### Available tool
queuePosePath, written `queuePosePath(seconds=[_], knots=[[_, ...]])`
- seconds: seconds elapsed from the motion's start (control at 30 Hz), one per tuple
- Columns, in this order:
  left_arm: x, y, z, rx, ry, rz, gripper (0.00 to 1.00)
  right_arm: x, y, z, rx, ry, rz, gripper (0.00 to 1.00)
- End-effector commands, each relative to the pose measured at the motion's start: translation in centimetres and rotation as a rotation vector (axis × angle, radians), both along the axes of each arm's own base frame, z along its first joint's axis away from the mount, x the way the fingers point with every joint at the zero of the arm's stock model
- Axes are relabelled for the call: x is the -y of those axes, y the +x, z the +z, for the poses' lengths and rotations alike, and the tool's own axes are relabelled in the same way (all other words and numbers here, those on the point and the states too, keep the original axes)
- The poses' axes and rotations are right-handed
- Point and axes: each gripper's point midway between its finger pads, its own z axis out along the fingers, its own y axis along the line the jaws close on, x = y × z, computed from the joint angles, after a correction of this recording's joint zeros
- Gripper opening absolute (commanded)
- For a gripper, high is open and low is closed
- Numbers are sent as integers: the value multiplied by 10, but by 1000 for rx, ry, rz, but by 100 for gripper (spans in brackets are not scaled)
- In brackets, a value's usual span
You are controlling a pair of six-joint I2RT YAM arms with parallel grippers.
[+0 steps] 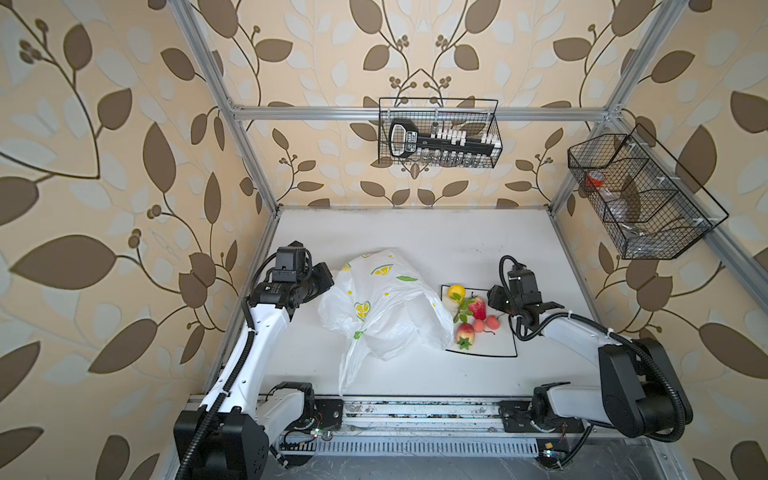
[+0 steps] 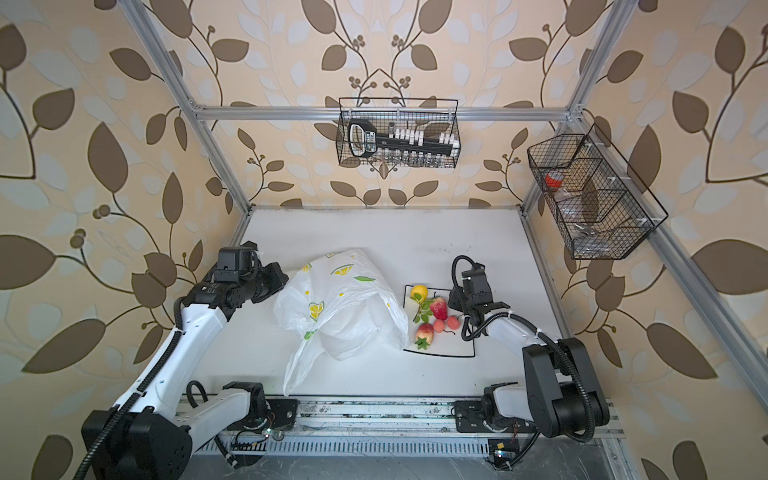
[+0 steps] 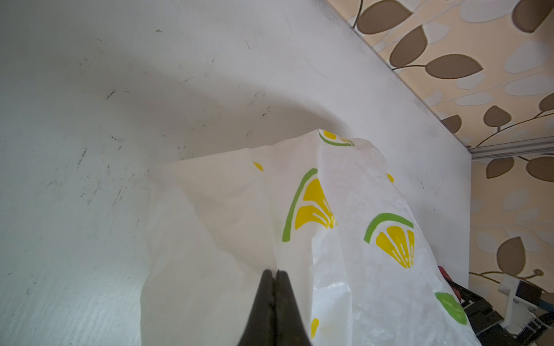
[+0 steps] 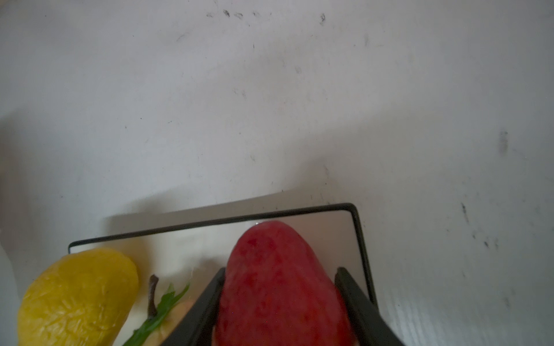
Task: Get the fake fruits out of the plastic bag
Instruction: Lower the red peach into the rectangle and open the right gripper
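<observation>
The plastic bag (image 1: 382,307) (image 2: 340,307) lies crumpled at the table's middle, white with lemon-slice prints. My left gripper (image 3: 276,271) is shut on a fold of the bag (image 3: 239,209) at its left end. Right of the bag, the fake fruits lie on a square black-rimmed plate (image 1: 498,355) (image 2: 457,355): a yellow lemon (image 1: 456,291) (image 4: 78,296), two small pink apples (image 1: 478,325) (image 1: 493,322) and a green-topped red piece (image 1: 464,332). My right gripper (image 4: 281,269) is shut on a red strawberry (image 1: 478,308) (image 4: 281,284) over the plate's far part. The bag's inside is hidden.
A wire basket (image 1: 440,133) holding a black tool hangs on the back wall. A second wire basket (image 1: 640,195) hangs on the right wall. The arms' base rail (image 1: 415,411) runs along the table's front edge, where a bag handle (image 1: 349,374) trails.
</observation>
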Motion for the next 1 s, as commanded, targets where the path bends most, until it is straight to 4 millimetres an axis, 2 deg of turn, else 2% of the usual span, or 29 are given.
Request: queuePosePath(seconds=[0.0,0.1,0.43,0.6,0.73,0.9,0.97], knots=[[-1,4,14,51,2,-11,0,-3,0,-1,3,19,9,49],[-2,4,14,51,3,-9,0,-4,0,-1,1,24,11,56],[-4,4,16,55,17,-6,0,-4,0,10,20,28,14,66],[-4,4,16,54,19,-8,0,-3,1,23,45,23,16,70],[-3,3,15,51,16,-9,0,-2,1,50,104,28,11,71],[-3,4,15,52,17,-13,0,-9,-9,111,238,72,49,68],[-2,4,15,51,12,-14,0,-18,-17,133,288,98,88,65]])
